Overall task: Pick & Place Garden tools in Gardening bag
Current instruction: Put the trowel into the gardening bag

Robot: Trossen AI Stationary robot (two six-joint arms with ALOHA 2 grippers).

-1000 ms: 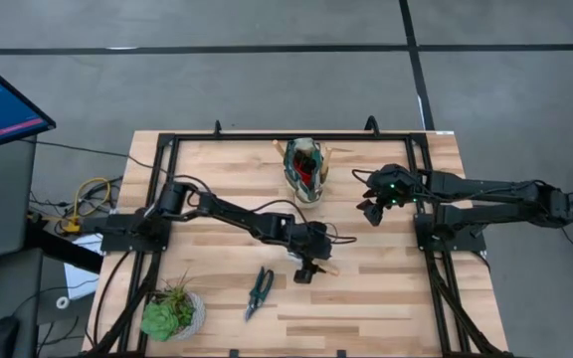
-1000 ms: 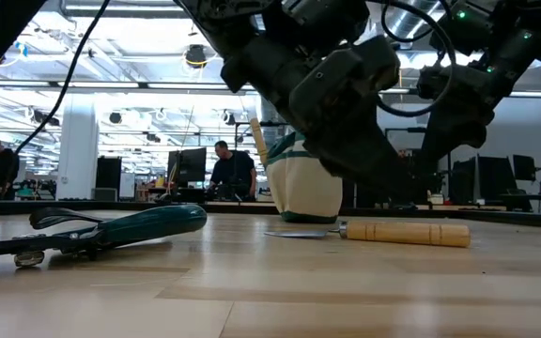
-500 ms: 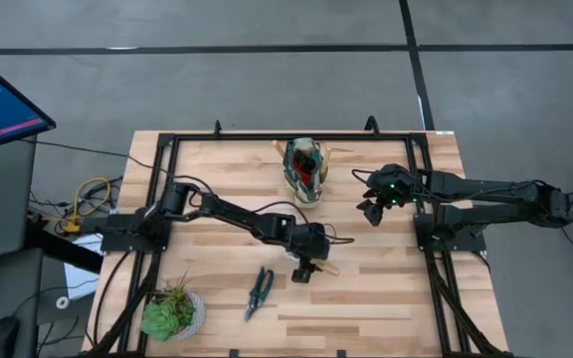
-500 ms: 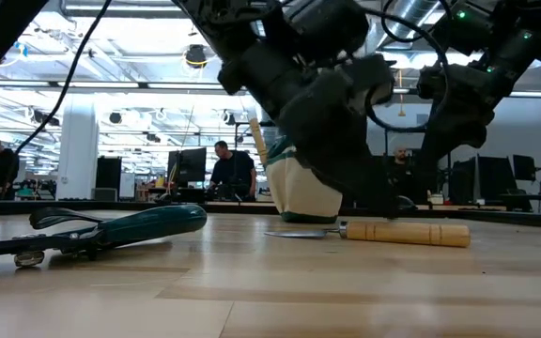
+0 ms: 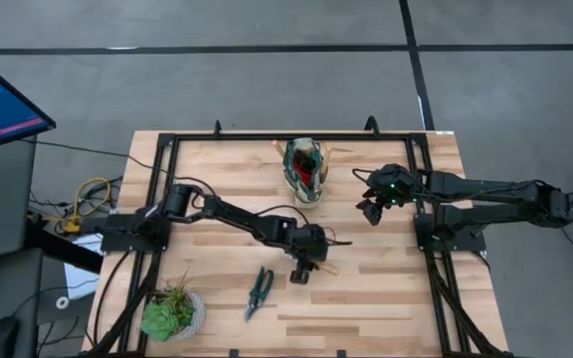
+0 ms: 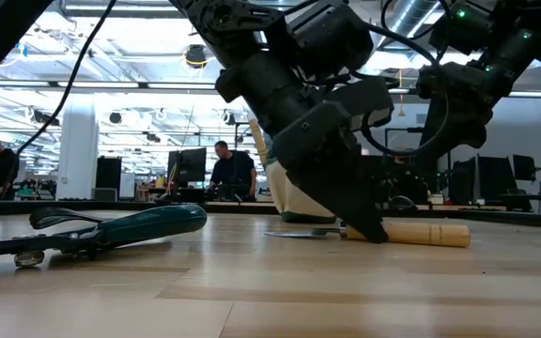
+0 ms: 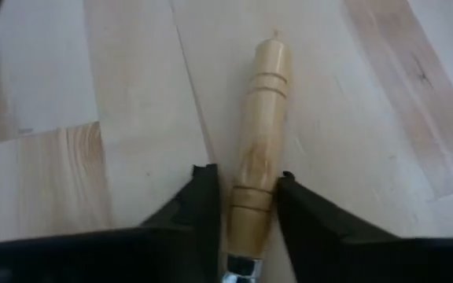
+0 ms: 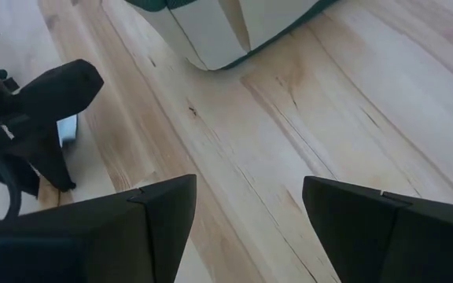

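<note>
Left gripper (image 7: 243, 196) down on the light wooden desk (image 5: 386, 298) near the middle, fingers (image 7: 197, 200) set either side of the pale wooden handle of a silver-headed garden tool (image 7: 255, 149) lying flat there, touching or nearly so, tool not lifted. Dark-handled pruning shears (image 5: 259, 291) flat toward the front edge, just beside. Cream fabric gardening bag with dark green trim (image 5: 305, 169) upright near the back edge, wooden handles and something red poking out. Right gripper (image 8: 246, 208) hovering beside the bag, spread wide, gripping nothing. Green potted plant (image 5: 171, 311) in the front left corner.
</note>
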